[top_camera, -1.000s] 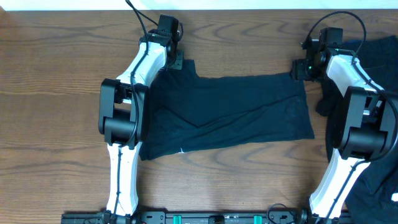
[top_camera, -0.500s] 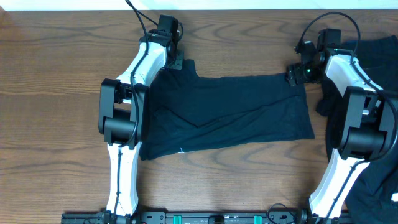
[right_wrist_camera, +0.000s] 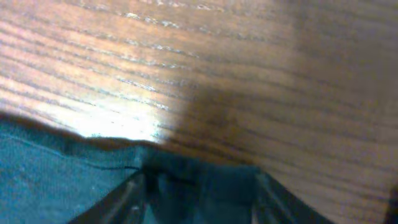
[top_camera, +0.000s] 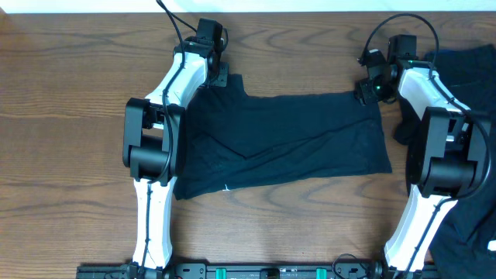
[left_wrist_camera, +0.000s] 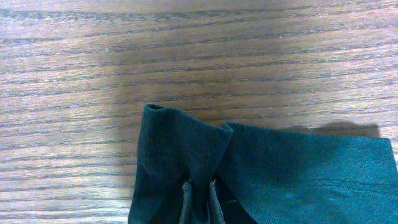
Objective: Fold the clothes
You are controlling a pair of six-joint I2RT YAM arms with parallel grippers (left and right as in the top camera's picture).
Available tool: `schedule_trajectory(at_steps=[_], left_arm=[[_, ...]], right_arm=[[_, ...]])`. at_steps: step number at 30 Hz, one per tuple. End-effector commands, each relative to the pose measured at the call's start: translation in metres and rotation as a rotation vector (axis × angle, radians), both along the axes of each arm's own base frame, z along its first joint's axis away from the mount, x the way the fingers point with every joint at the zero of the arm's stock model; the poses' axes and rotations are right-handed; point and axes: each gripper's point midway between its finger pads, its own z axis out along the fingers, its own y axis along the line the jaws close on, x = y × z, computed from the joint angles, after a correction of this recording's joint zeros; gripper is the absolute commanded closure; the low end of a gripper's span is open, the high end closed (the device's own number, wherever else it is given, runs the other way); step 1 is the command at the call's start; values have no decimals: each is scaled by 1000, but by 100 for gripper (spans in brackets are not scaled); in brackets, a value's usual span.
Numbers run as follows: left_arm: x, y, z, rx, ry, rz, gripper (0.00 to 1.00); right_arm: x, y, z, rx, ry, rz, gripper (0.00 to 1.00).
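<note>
Left arm (top_camera: 167, 93) and right arm (top_camera: 434, 101) outstretched, left end effector (left_wrist_camera: 199, 190) tight on the T-shirt (top_camera: 287, 139) (right end effector (right_wrist_camera: 199, 186): jaws apart).

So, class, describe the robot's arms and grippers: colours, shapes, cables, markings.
The left arm and right arm have white links and black joints. The left gripper and right gripper are black. Thin black cables loop off both wrists; the right shows a green light.

White arm links (top_camera: 177, 77), black joints (top_camera: 147, 151), black cables (top_camera: 172, 19), black left gripper (top_camera: 220, 77).
</note>
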Motion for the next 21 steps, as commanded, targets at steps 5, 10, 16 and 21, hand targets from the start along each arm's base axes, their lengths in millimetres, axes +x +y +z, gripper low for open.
schedule_trajectory(at_steps=[5, 10, 16, 21], left_arm=[[-19, 15, -27, 33, 88, 24, 89], [-19, 15, -25, 32, 86, 24, 94], [-20, 17, -5, 29, 71, 28, 94], [-31, 21, 27, 30, 78, 31, 94]], right_arm=[[-6, 7, -18, 2, 45, 15, 77], [-6, 6, -18, 2, 44, 8, 99], [-1, 8, -16, 36, 31, -59, 99], [-1, 17, -11, 83, 30, -41, 99]])
